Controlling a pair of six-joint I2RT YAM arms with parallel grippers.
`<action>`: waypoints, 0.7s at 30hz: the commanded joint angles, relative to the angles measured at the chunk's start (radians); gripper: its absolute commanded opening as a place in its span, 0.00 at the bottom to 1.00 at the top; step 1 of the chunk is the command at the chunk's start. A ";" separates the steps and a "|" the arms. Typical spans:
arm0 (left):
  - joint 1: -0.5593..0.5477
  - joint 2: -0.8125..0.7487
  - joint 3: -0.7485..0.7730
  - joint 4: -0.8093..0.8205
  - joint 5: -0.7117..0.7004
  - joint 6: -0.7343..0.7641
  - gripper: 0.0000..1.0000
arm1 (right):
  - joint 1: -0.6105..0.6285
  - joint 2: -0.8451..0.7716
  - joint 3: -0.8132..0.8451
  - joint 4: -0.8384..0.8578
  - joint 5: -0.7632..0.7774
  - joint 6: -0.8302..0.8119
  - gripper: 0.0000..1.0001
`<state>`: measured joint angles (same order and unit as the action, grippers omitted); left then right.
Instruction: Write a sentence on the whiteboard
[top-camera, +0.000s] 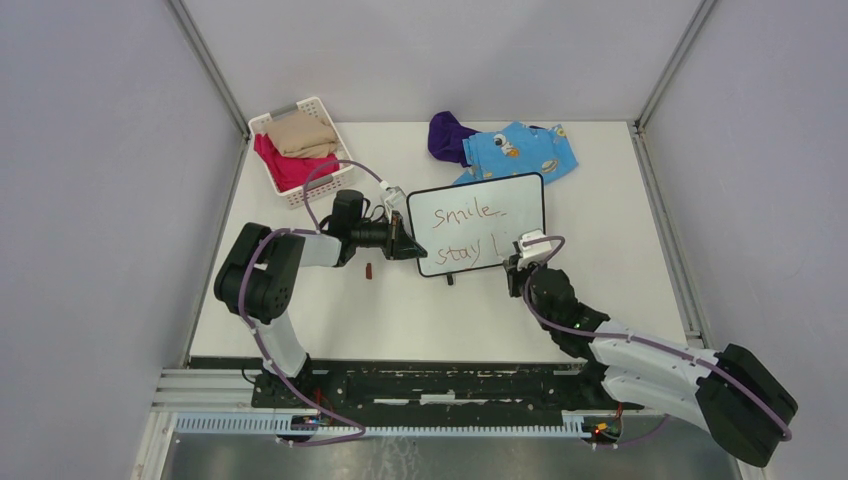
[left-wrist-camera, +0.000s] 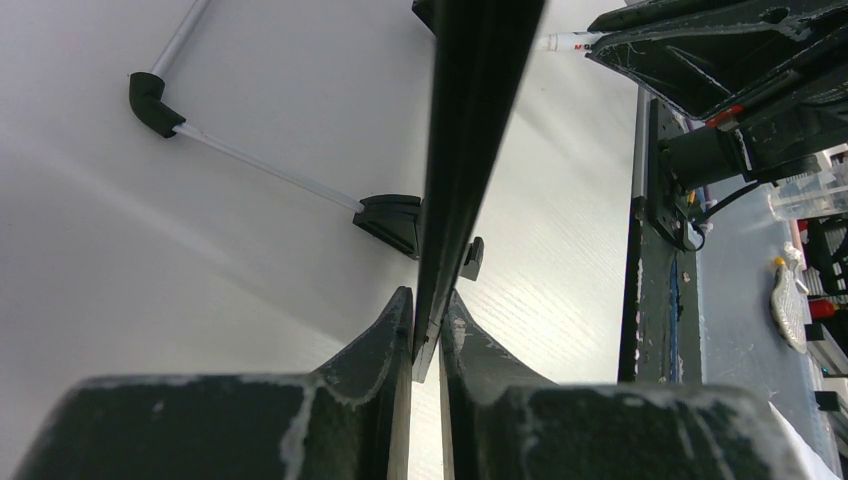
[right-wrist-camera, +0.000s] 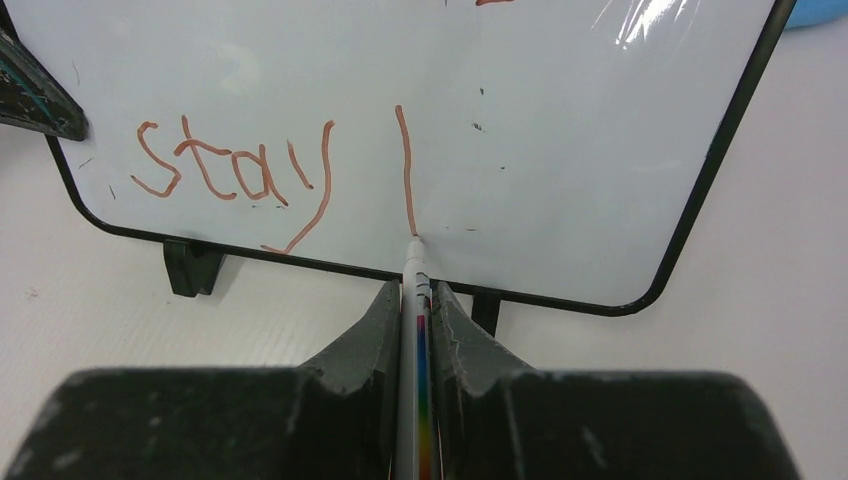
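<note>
Pinching whiteboard (top-camera: 520, 205) edge: left gripper (top-camera: 407, 243); right gripper (right-wrist-camera: 415, 300) squeezes marker (right-wrist-camera: 414, 272), tip touching last stroke of sentence (right-wrist-camera: 240, 175).

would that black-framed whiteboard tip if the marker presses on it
Probably tippy alone: the thin black-framed white board stands on two small black feet. Likely stiff: its edge looks straight in the left pincer, whose clamp probably steadies it against the white marker.

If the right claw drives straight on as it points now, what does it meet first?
The whiteboard. The marker in the right claw has its tip on the board's face, at the foot of the vertical stroke after "stay", so going on would likely just press harder.
</note>
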<state>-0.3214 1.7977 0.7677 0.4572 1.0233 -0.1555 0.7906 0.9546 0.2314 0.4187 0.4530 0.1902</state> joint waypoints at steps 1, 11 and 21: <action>-0.013 0.025 0.004 -0.062 -0.127 0.061 0.02 | -0.002 -0.030 0.000 0.005 -0.003 0.011 0.00; -0.014 0.025 0.004 -0.061 -0.130 0.063 0.02 | -0.004 -0.082 0.093 -0.012 0.044 -0.028 0.00; -0.016 0.023 0.007 -0.071 -0.129 0.066 0.02 | -0.010 -0.001 0.160 -0.011 0.059 -0.049 0.00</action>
<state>-0.3229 1.7977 0.7700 0.4500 1.0225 -0.1543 0.7876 0.9352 0.3546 0.3752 0.4915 0.1520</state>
